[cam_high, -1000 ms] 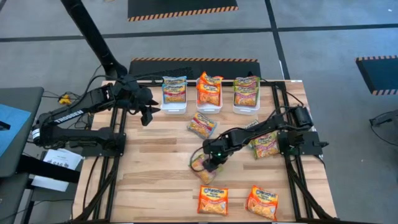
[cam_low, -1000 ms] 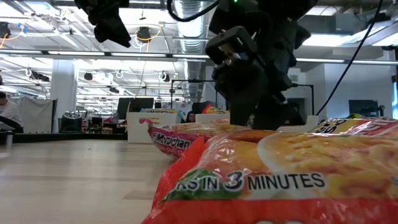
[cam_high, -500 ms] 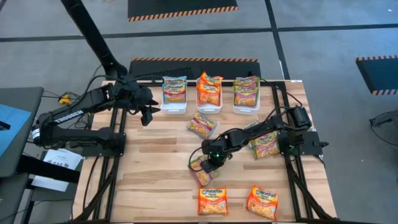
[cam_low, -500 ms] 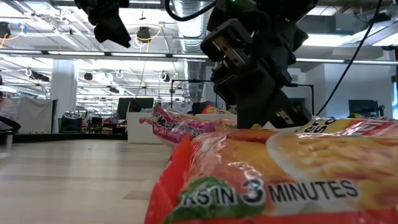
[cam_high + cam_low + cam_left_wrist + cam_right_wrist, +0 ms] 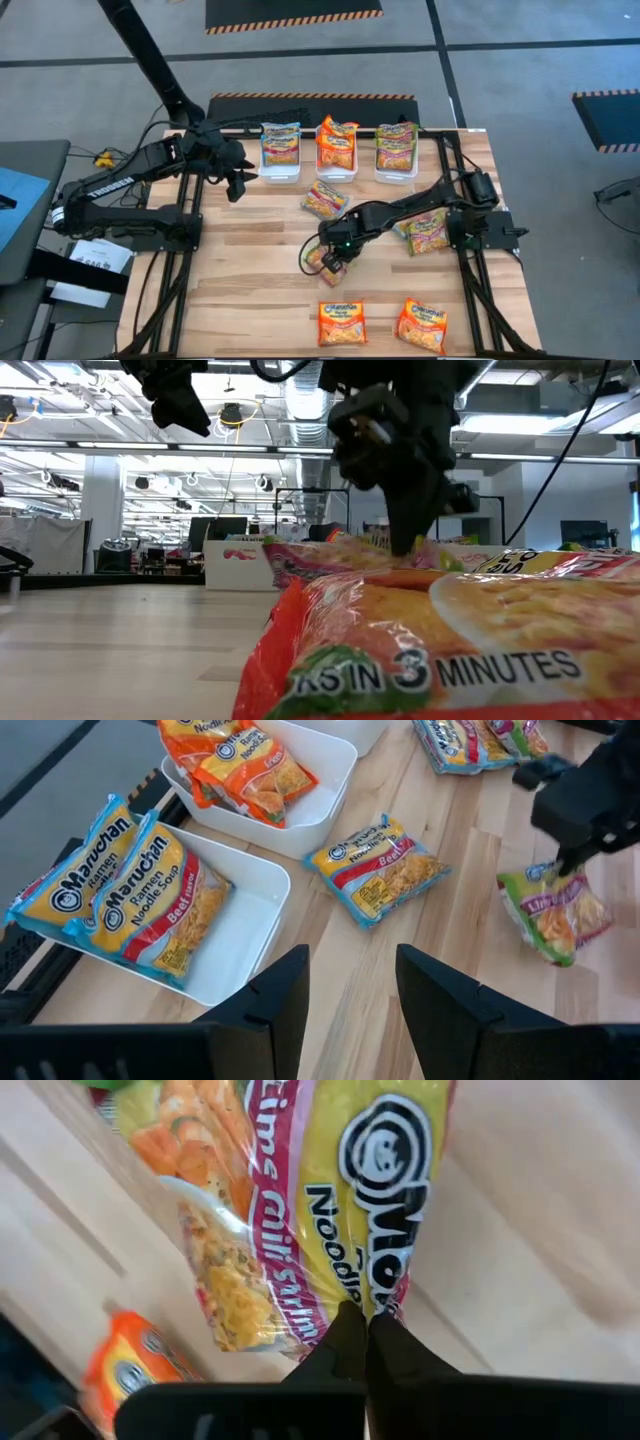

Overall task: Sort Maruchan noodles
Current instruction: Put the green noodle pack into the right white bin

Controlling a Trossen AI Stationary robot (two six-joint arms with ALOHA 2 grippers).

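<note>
Left gripper (image 5: 238, 186) hovering above the table's (image 5: 250, 290) far left, jaws apart, empty. Mid-table, right gripper (image 5: 335, 257) pinched tight on the edge of a green-yellow noodle packet (image 5: 324, 261), just near of the beef packet (image 5: 325, 201).

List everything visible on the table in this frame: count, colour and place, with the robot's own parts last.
White trays: three, in a row at the table's far edge.
Packets in trays: yellow-blue ones in the left tray, orange-red ones in the middle tray, green-yellow ones in the right tray.
Loose yellow-blue packets: two, one just in front of the middle tray, one by the right arm.
Loose green-yellow packet: one, by the right arm.
Loose orange-red packets: two, at the near edge.
Held green-yellow packet: one, table centre.
Wooden table: one, light.
Left gripper: open, hovering near the left tray.
Right gripper: shut on the held green-yellow packet's edge.
</note>
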